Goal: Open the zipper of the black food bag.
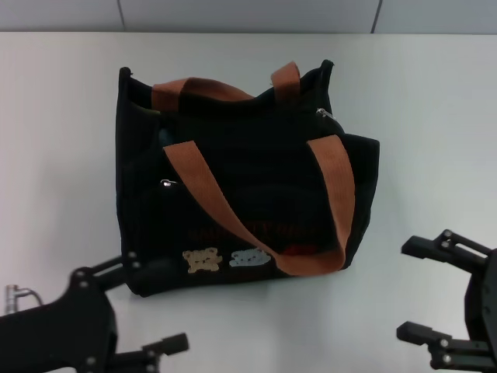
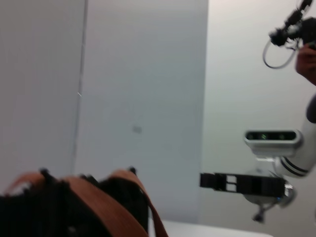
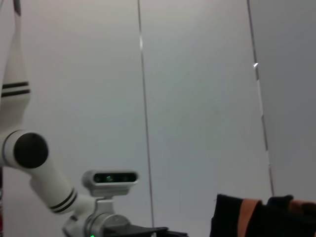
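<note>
Black fabric of the black food bag [image 1: 248,179] stands between and beyond both spread jaws, the left gripper [image 1: 147,307] near its corner, the right gripper [image 1: 425,291] apart, and the zipper [image 1: 324,115] pull looks untouched, so all opening remains.
</note>
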